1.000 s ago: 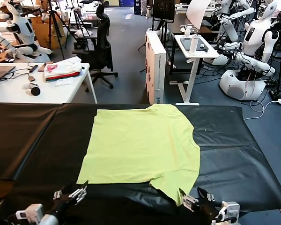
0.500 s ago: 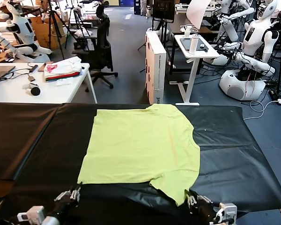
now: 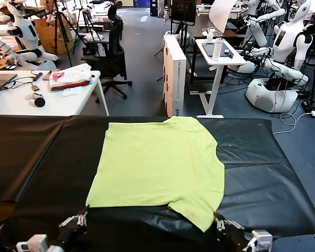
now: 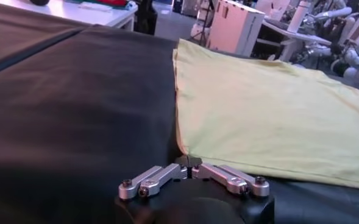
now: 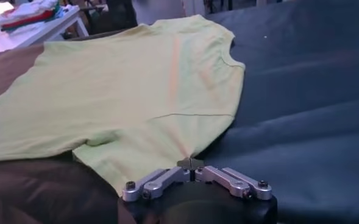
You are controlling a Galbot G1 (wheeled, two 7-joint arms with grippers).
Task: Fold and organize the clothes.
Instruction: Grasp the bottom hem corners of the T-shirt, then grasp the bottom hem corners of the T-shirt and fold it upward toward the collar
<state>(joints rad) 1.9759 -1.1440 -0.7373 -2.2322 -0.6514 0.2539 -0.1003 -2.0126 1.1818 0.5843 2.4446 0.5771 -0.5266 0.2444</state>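
Lime yellow-green T-shirt (image 3: 157,164) lying spread flat on a table draped in a black cloth (image 3: 262,173), roughly in the middle of the surface; its plain side faces up, the neckline sits toward the robot's right, and one short sleeve (image 3: 199,207) points toward the near edge while the other reaches the far edge; the hem runs along the robot's left side.

Left gripper (image 3: 73,220) low at the near edge of the table, just beside the shirt's near hem corner; in the left wrist view its fingertips (image 4: 188,162) meet in a closed point right at that corner of the fabric (image 4: 270,109), and they pinch the cloth.

Right gripper (image 3: 220,224) low at the near edge too, at the right-hand edge of the near sleeve; in the right wrist view its fingertips (image 5: 190,163) are also pressed together at the edge of the sleeve fabric (image 5: 136,97), and they grip the cloth.

Beyond the table, a white desk (image 3: 21,102) carries a white-and-pink fabric pile (image 3: 69,76); a black office chair (image 3: 113,47) stands near it; a white cardboard box (image 3: 174,73) stands upright on the floor; white humanoid robots (image 3: 283,52) sit at the far right.
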